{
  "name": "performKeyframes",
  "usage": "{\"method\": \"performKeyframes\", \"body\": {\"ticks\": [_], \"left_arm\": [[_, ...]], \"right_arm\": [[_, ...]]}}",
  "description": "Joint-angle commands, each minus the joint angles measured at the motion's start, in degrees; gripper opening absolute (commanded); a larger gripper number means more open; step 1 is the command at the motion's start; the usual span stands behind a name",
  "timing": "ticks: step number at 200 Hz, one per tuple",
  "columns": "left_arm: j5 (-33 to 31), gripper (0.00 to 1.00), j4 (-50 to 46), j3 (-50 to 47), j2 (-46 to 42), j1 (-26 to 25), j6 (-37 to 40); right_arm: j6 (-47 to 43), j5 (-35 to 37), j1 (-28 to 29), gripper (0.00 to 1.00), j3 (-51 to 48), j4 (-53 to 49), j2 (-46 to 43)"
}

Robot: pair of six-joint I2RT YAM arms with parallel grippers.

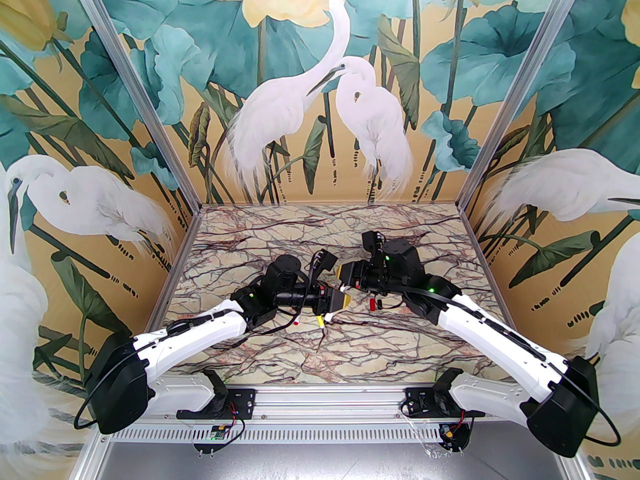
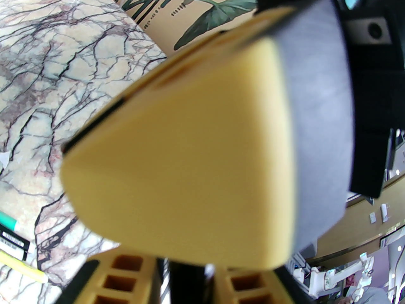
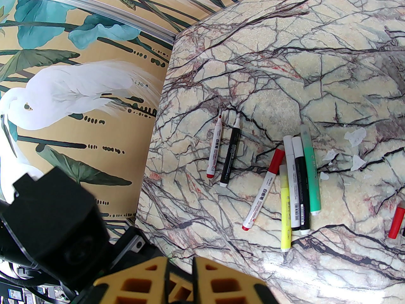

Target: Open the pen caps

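Several pens lie side by side on the marble table: a white one with a bare red tip, a black one, a white one with a red cap, then yellow, white-and-black and green ones. A loose red cap lies to their right, also seen at mid-table as the red cap. My left gripper and right gripper meet tip to tip above the pens. The right gripper is slightly open. The left gripper has its jaws close together around a dark shape I cannot identify.
The right arm's yellow finger fills the space just ahead of the left wrist camera. Torn white scraps lie beyond the pens. Painted walls enclose the table on three sides; the left wall stands well away from the pens.
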Motion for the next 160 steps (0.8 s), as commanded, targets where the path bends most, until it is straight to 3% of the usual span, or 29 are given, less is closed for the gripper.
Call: {"method": "performKeyframes", "body": {"ticks": [1, 20, 84, 116, 160], "left_arm": [[-1.0, 0.14, 1.0, -1.1, -1.8, 0.0, -0.1], [-0.8, 0.06, 0.1, -0.9, -1.6, 0.0, 0.2], [9.2, 0.06, 4.3, -1.8, -0.8, 0.0, -2.2], [14.9, 0.07, 6.2, -1.5, 0.1, 0.0, -4.0], [14.3, 0.07, 4.1, -2.3, -1.5, 0.1, -2.9]], "right_arm": [[0.5, 0.2, 0.5, 0.14, -1.1, 0.2, -1.3], [0.8, 1.8, 0.4, 0.14, -1.8, 0.9, -2.5], [-2.8, -0.4, 0.2, 0.14, -2.2, 5.4, -5.2], [-5.7, -4.8, -0.1, 0.14, -2.5, 10.5, -6.1], [-6.6, -7.1, -1.4, 0.14, -2.0, 13.9, -6.9]]}}
